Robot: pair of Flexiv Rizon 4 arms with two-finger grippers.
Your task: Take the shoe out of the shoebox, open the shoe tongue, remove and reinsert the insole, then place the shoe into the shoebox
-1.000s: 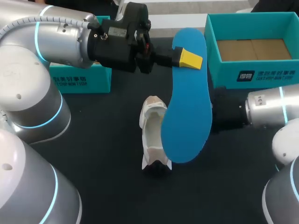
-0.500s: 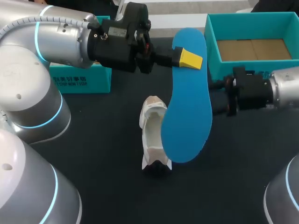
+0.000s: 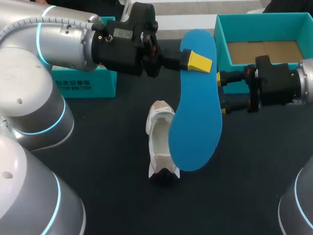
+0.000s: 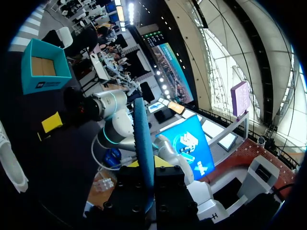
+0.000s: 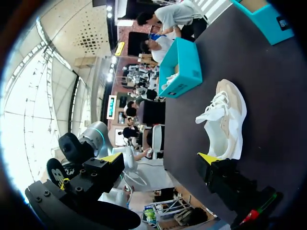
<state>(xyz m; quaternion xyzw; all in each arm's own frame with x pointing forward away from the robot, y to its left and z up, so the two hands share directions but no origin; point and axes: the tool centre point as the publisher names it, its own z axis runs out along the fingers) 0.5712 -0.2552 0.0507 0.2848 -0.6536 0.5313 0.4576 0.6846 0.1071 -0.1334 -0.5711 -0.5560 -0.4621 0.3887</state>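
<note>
My left gripper (image 3: 198, 61) is shut on the heel end of a large blue insole (image 3: 195, 117), held above the table over the shoe's right side. In the left wrist view the insole (image 4: 144, 134) shows edge-on between the fingers. The white shoe (image 3: 159, 139) lies on the black table, partly hidden by the insole. It is also in the right wrist view, where the shoe (image 5: 225, 120) lies ahead of my right gripper (image 5: 160, 160). My right gripper (image 3: 222, 93) stands open and empty just right of the insole, in front of the teal shoebox (image 3: 264, 81).
The shoebox has nothing in it, and its cardboard floor is bare. A second teal box (image 3: 83, 83) stands at the back left, behind my left arm. The black table (image 3: 112, 196) has free room in front of the shoe.
My right arm has risen, so its open fingers came out from behind the insole. The left arm, insole and shoe have not moved.
</note>
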